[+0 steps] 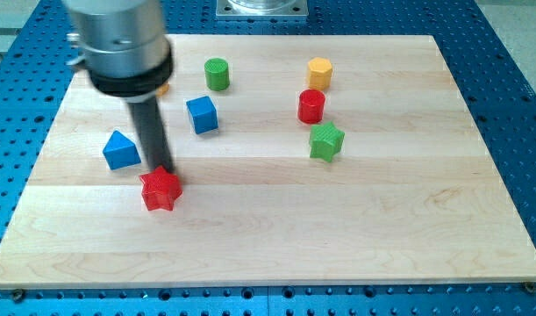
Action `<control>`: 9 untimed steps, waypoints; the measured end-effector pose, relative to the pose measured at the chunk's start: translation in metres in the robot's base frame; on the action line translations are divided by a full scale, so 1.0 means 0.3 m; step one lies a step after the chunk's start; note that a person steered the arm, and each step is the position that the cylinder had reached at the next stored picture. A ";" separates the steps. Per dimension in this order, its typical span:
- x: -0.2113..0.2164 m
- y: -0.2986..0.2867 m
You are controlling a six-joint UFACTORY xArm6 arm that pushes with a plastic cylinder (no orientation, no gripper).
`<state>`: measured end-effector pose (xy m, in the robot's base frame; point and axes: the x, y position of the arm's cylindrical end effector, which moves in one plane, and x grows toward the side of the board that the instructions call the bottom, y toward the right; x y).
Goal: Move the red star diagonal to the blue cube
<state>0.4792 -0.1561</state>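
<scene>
Red star [160, 190] lies toward the view's lower left on the wooden counter [382, 219], with my tip [154, 167] touching its upper edge; the rod has no fingers and grasps nothing. Blue cube [202, 114] sits up and to the view's right of the star, apart from it. Blue triangular block [120, 150] is just left of the rod. Green cylinder [217, 74], red cylinder [311, 106], green star [325, 140] and yellow block [319, 73] lie further right.
</scene>
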 end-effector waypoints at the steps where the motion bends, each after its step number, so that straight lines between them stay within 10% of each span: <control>1: 0.080 -0.070; 4: 0.116 0.178; 6: 0.221 -0.361; 9: -0.084 -0.127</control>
